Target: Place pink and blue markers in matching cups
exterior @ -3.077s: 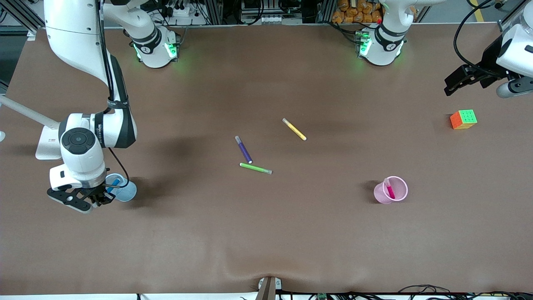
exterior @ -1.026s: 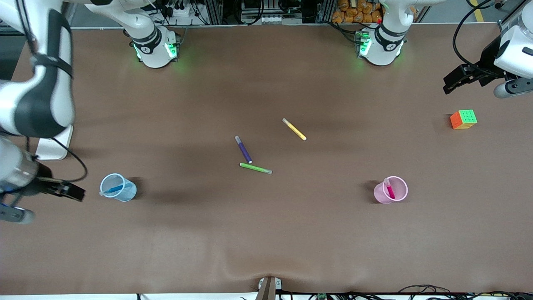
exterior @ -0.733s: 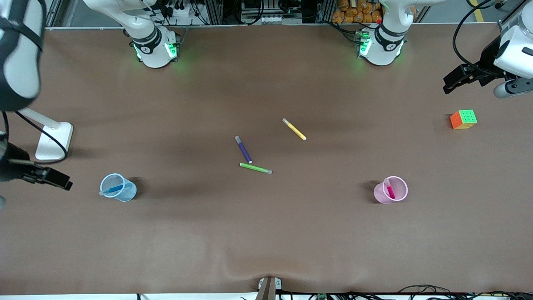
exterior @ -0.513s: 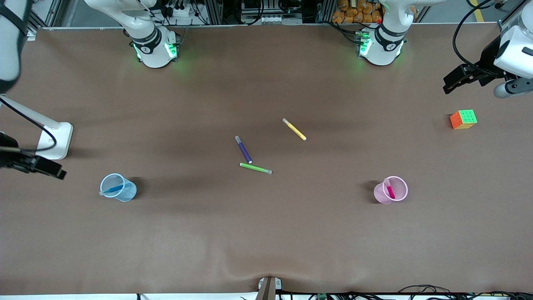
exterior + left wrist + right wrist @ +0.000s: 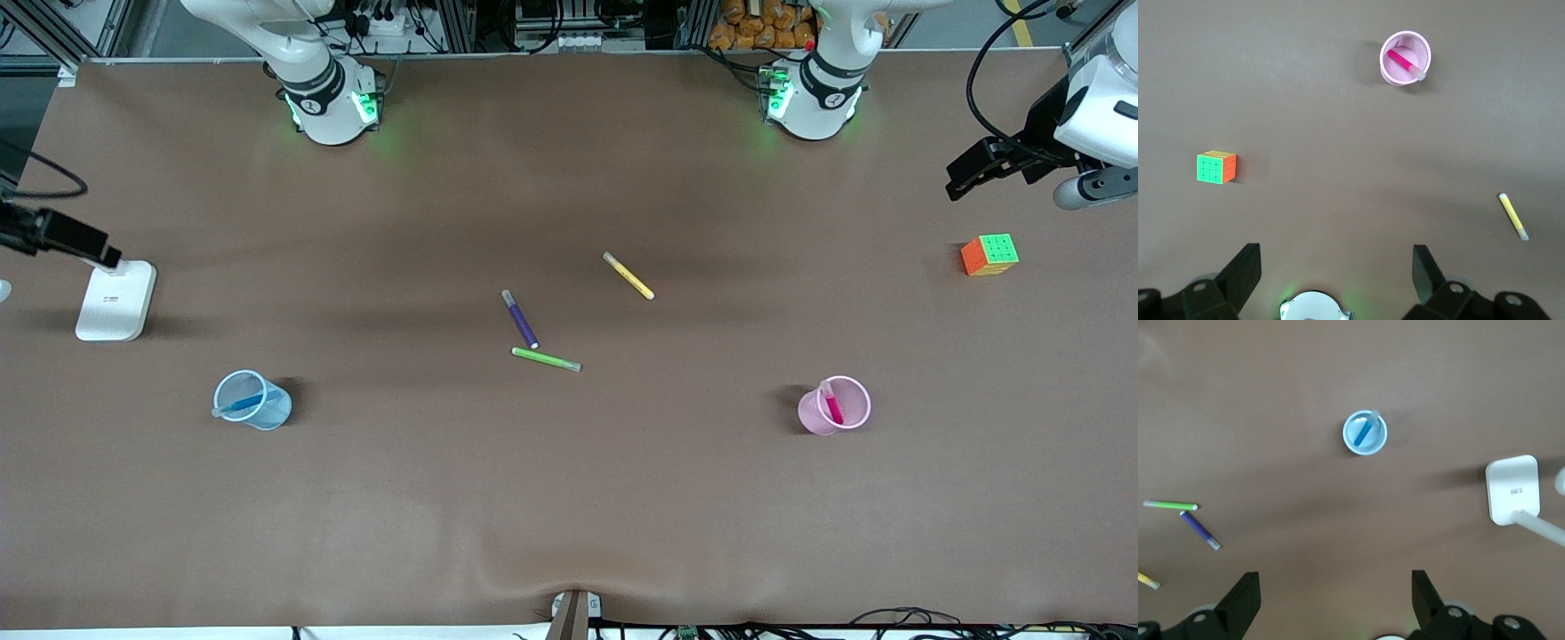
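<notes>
The pale blue cup (image 5: 253, 402) stands toward the right arm's end of the table with the blue marker (image 5: 242, 405) leaning inside it. The pink cup (image 5: 836, 405) stands toward the left arm's end and holds the pink marker (image 5: 833, 406). My right gripper (image 5: 1336, 587) is open and empty, high over the table's edge at its own end, looking down on the blue cup (image 5: 1365, 433). My left gripper (image 5: 1337, 267) waits open and empty, high over its end of the table, with the pink cup (image 5: 1405, 59) and the pink marker (image 5: 1403, 63) far below.
A purple pen (image 5: 520, 318), a green pen (image 5: 546, 359) and a yellow pen (image 5: 629, 276) lie loose mid-table. A colour cube (image 5: 989, 254) sits near the left gripper's end. A white stand base (image 5: 116, 300) sits near the right gripper's end.
The right arm has lifted away from the blue cup and drawn back to the table's edge, leaving the blue marker in the cup. The left arm has not moved.
</notes>
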`<move>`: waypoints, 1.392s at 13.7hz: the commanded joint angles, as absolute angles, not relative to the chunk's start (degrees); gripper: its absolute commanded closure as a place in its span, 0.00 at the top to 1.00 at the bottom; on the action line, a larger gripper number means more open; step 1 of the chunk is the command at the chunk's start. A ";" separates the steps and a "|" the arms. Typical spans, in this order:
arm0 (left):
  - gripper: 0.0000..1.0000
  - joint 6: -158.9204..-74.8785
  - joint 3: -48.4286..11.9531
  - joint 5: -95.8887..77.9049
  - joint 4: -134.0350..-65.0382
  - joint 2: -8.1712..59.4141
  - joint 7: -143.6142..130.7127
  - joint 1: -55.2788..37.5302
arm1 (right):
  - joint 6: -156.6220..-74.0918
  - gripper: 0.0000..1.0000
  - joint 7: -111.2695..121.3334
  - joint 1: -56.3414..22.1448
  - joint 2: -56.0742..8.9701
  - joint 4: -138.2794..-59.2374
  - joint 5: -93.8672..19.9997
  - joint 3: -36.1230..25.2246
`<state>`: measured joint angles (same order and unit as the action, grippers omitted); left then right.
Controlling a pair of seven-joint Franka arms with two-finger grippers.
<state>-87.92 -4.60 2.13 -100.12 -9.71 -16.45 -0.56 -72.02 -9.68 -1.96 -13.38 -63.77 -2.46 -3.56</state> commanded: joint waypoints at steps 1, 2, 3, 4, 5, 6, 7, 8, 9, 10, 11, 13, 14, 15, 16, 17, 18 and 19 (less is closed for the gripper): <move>1.00 -87.19 -4.39 1.67 -99.84 -9.93 -14.77 -0.44 | -74.61 1.00 -9.23 -1.41 -6.17 -74.06 -2.20 -3.51; 1.00 -87.19 -4.39 1.67 -99.84 -9.93 -14.77 -0.44 | -76.19 1.00 -9.23 -1.32 -3.80 -77.92 -2.20 -3.43; 1.00 -87.19 -4.39 1.67 -99.84 -9.93 -14.77 -0.44 | -78.12 1.00 -9.14 -0.88 -1.69 -81.61 -2.20 -3.43; 1.00 -87.19 -4.39 1.67 -99.84 -9.93 -14.77 -0.44 | -80.14 1.00 -8.97 -0.62 0.16 -84.87 -2.20 -3.43; 1.00 -87.19 -4.39 1.67 -99.84 -9.93 -14.77 -0.44 | -81.64 1.00 -8.18 -0.53 1.65 -87.60 -2.20 -3.34; 1.00 -87.19 -4.39 1.67 -99.84 -10.02 -14.77 -0.53 | -83.39 1.00 -7.91 -0.53 3.06 -90.06 -2.20 -3.17; 1.00 -86.93 -4.39 1.67 -99.84 -10.11 -14.77 -0.53 | -84.37 1.00 -7.82 -0.27 3.34 -91.13 -2.11 -2.99; 1.00 -86.92 -4.39 1.67 -99.84 -10.11 -14.68 -0.53 | -84.46 1.00 -7.74 0.52 3.34 -91.23 -1.94 -2.29; 1.00 -86.84 -4.39 1.67 -99.84 -10.11 -14.68 -0.53 | -84.46 1.00 -5.91 0.96 3.34 -91.14 -1.59 -1.76; 1.00 -86.57 -4.48 1.67 -99.93 -10.11 -14.68 -0.53 | -84.55 1.00 -3.45 0.97 3.43 -91.40 -1.41 -1.58; 1.00 -86.40 -4.48 1.67 -99.84 -10.11 -14.68 -0.53 | -84.72 1.00 -1.77 1.23 3.43 -91.32 -0.71 -1.41; 1.00 -86.40 -4.48 1.76 -99.84 -10.11 -14.68 -0.53 | -85.08 1.00 2.10 2.37 3.34 -91.23 -0.18 -1.32; 1.00 -86.48 -4.48 1.76 -99.76 -10.02 -14.68 -0.61 | -85.25 1.00 2.28 2.63 2.82 -90.19 -0.18 -1.32; 1.00 -86.40 -4.48 1.76 -99.23 -9.93 -14.68 -0.62 | -85.08 1.00 2.98 2.90 1.68 -87.57 -0.18 -1.32; 1.00 -86.40 -4.48 1.76 -98.88 -9.84 -14.68 -0.53 | -84.99 1.00 4.03 2.90 -0.07 -85.54 -0.18 -1.32; 1.00 -86.40 -4.40 1.67 -98.79 -9.84 -14.68 -0.53 | -84.99 1.00 5.96 2.99 -0.61 -84.39 0.09 -1.32; 1.00 -86.40 -4.48 1.76 -98.70 -9.76 -14.68 -0.53 | -84.99 1.00 7.28 2.99 -0.88 -84.29 0.44 -1.32; 1.00 -86.40 -4.48 1.76 -98.70 -9.76 -14.68 -0.53 | -84.82 1.00 7.38 2.99 -0.79 -84.29 0.44 -1.32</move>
<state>-87.42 -4.61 2.13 -99.64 -9.72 -16.05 -0.56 -85.48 5.42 1.33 0.56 -86.48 -0.50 -2.83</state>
